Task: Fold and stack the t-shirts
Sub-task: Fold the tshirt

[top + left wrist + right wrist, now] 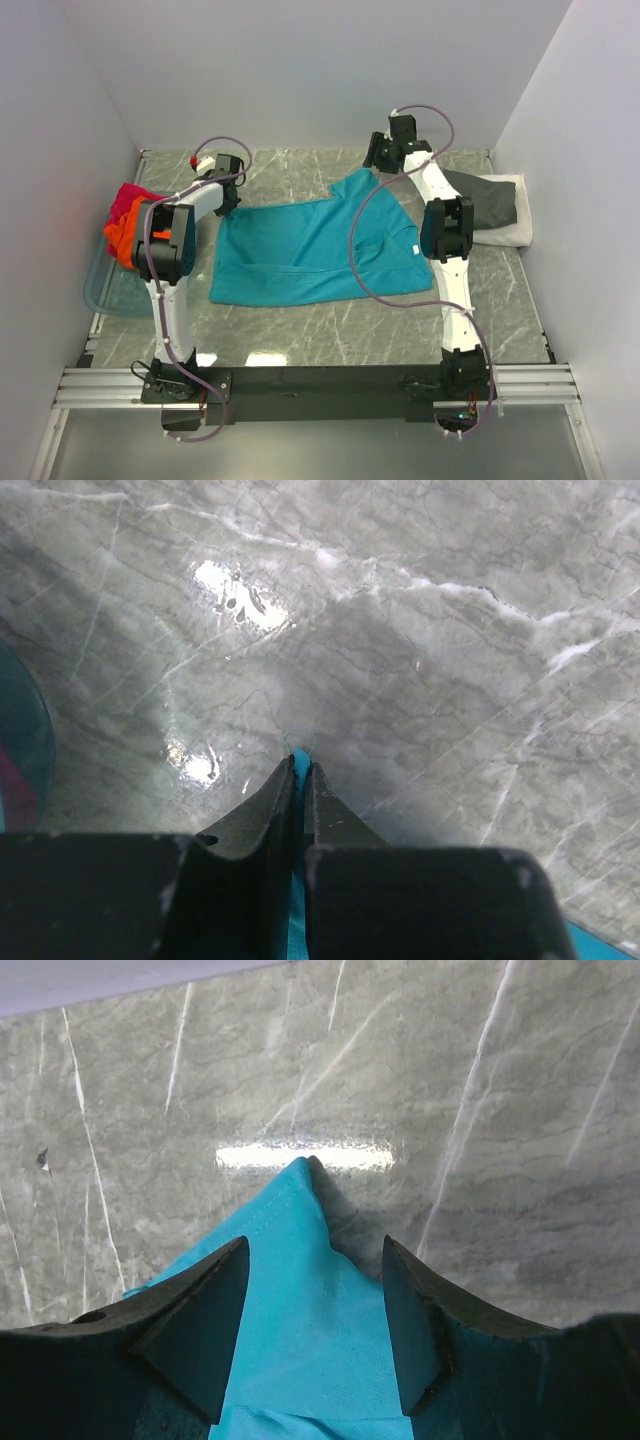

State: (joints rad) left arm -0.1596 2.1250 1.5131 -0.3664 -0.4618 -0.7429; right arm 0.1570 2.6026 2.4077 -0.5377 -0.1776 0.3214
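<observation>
From above, top cam: teal t-shirt lies spread flat w/ soft wrinkles on grey veined marble table, mid-table betw. both arms. Left gripper sits at its far-left corner, right gripper at the far-right sleeve tip; jaw gap can't be read from here. Dark grey shirt lies folded over white shirt at right edge. Orange shirt and magenta-red shirt are bunched in a clear bluish plastic tub at left edge. Left wrist cam: black tapered fingers nearly closed, thin sliver of teal cloth pinched betw. them, over glossy marble w/ glare spots. Right wrist cam: blunt black fingers wide apart, gripping nothing; fine-woven teal fabric lies betw. them and tapers to a point just past the tips, on the marble.
</observation>
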